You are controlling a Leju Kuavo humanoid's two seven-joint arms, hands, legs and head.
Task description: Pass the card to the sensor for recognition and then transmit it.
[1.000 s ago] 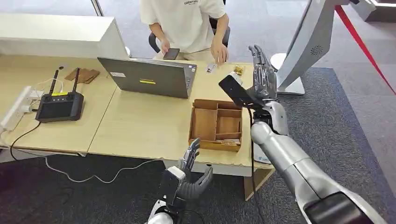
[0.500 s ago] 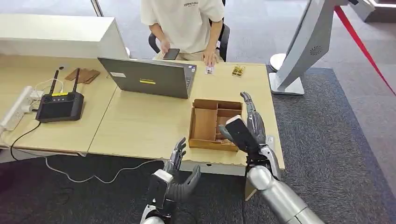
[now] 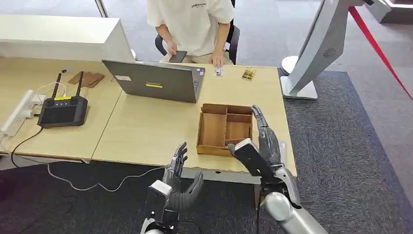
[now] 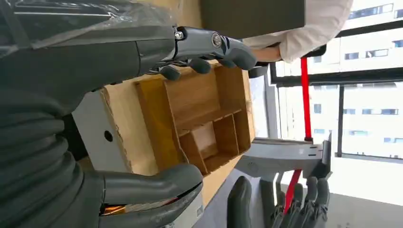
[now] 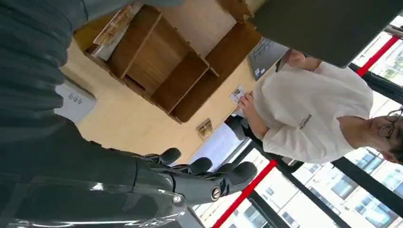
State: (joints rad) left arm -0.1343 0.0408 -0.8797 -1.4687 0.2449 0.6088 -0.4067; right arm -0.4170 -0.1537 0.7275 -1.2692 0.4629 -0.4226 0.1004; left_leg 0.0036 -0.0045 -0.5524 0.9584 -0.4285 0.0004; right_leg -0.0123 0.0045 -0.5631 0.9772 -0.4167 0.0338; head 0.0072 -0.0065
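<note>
Right hand (image 3: 265,144): raised upright beside the wooden tray (image 3: 214,129), fingers straight, empty, seemingly done with handing over.
Left hand (image 3: 178,178): low before the table edge (image 3: 146,161), fingers spread, empty, idle.
Card (image 3: 218,72): flat on the far table, under the person's hand (image 3: 216,60), apparently delivered.
</note>
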